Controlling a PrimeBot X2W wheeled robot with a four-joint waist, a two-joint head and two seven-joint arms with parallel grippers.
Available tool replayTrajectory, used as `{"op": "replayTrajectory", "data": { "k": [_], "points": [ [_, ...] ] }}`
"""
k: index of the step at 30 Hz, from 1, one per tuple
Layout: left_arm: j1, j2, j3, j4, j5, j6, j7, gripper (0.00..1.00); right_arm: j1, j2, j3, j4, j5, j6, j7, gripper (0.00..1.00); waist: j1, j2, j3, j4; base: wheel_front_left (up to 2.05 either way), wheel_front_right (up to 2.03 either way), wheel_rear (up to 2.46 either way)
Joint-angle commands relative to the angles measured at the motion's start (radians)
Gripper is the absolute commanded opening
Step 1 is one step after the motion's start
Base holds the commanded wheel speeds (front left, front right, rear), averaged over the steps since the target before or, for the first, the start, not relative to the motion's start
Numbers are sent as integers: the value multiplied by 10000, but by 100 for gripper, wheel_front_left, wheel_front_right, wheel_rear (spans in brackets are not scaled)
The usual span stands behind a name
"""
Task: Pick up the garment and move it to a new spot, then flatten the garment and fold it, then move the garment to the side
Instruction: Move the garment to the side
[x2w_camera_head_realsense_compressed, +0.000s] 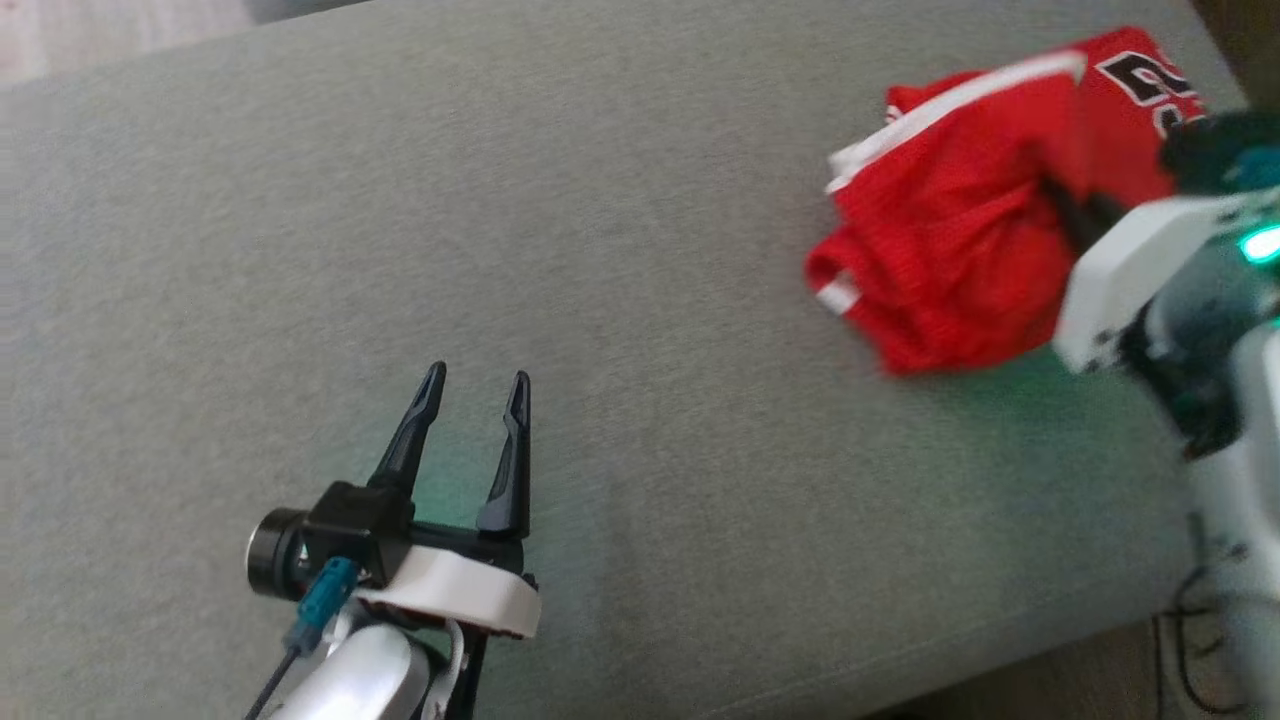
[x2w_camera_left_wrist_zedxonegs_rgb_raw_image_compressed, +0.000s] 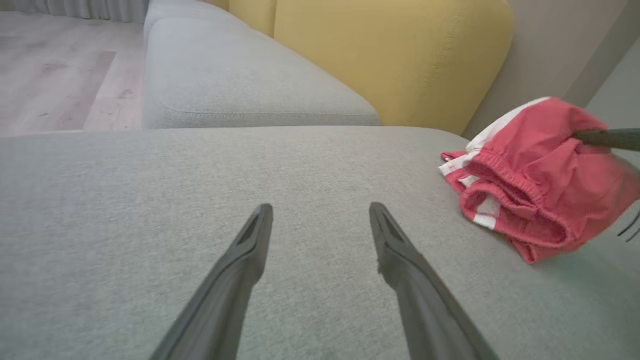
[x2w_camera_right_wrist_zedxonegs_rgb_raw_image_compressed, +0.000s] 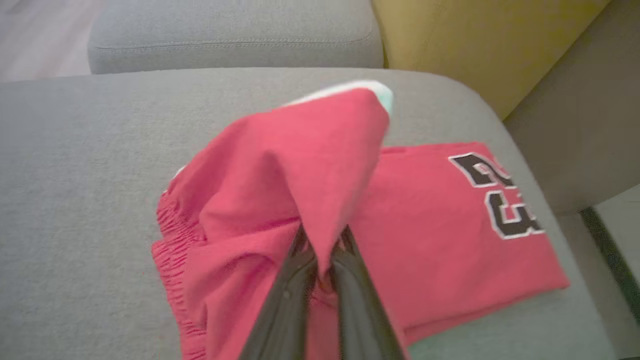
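Note:
The garment (x2w_camera_head_realsense_compressed: 960, 220) is a pair of red shorts with white trim and a black number, bunched at the right end of the grey sofa seat (x2w_camera_head_realsense_compressed: 600, 250). My right gripper (x2w_camera_right_wrist_zedxonegs_rgb_raw_image_compressed: 322, 240) is shut on a fold of the garment (x2w_camera_right_wrist_zedxonegs_rgb_raw_image_compressed: 310, 165), pulling it up into a peak while the rest lies on the cushion. In the head view its dark fingers (x2w_camera_head_realsense_compressed: 1075, 210) reach into the cloth from the right. My left gripper (x2w_camera_head_realsense_compressed: 475, 385) stands open over bare cushion at the lower left, well apart from the garment (x2w_camera_left_wrist_zedxonegs_rgb_raw_image_compressed: 535, 175), with nothing between its fingers (x2w_camera_left_wrist_zedxonegs_rgb_raw_image_compressed: 250, 250).
A yellow back cushion (x2w_camera_left_wrist_zedxonegs_rgb_raw_image_compressed: 390, 55) rises behind the seat, and a second grey seat cushion (x2w_camera_left_wrist_zedxonegs_rgb_raw_image_compressed: 240, 80) lies beyond. The seat's front edge runs along the lower right of the head view, with floor (x2w_camera_head_realsense_compressed: 1060, 680) below. Pale wooden floor (x2w_camera_left_wrist_zedxonegs_rgb_raw_image_compressed: 55, 65) lies past the sofa.

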Motion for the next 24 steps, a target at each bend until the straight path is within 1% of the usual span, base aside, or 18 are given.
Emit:
{"op": "replayTrajectory", "data": {
  "k": [1, 5, 10, 13, 16, 17, 18, 19, 24],
  "points": [
    [-249, 182, 315, -417, 135, 88, 21, 100, -542, -536, 89, -322, -15, 67, 162, 0, 0, 0, 142, 312, 0, 0, 0],
    [-231, 261, 277, -567, 191, 153, 95, 100, -1013, -1662, -161, -61, -92, 67, 550, 0, 0, 0, 386, 740, 0, 0, 0],
    [-282, 291, 200, -699, 259, 176, 144, 100, -1397, -2735, -723, 478, -434, 67, 846, 0, 0, 0, 680, 1157, 0, 0, 0],
    [-332, 291, 125, -764, 335, 192, 165, 100, -1525, -3041, -1133, 769, -749, 67, 801, 0, 0, 0, 826, 1297, 0, 0, 0],
    [-371, 272, 76, -816, 375, 210, 191, 100, -1560, -3083, -1418, 917, -1021, 67, 726, 0, 0, 0, 902, 1349, 0, 0, 0],
    [-388, 262, 54, -833, 392, 220, 202, 100, -1570, -3030, -1585, 980, -1155, 67, 680, 7, 0, 0, 932, 1360, 0, 0, 0],
    [-403, 253, 38, -839, 405, 230, 210, 100, -1563, -2928, -1752, 1047, -1263, 67, 636, 41, 0, 0, 956, 1366, 0, 0, 0],
    [-416, 248, 28, -836, 413, 238, 215, 100, -1548, -2816, -1898, 1100, -1376, 67, 550, 100, 0, 0, 981, 1365, 0, 0, 0],
    [-511, 219, -13, -755, 414, 225, 236, 100, -1490, -2195, -2332, 1214, -1964, 67, -87, 100, 0, 0, 1022, 1351, 0, 0, 0]
  ]
}}
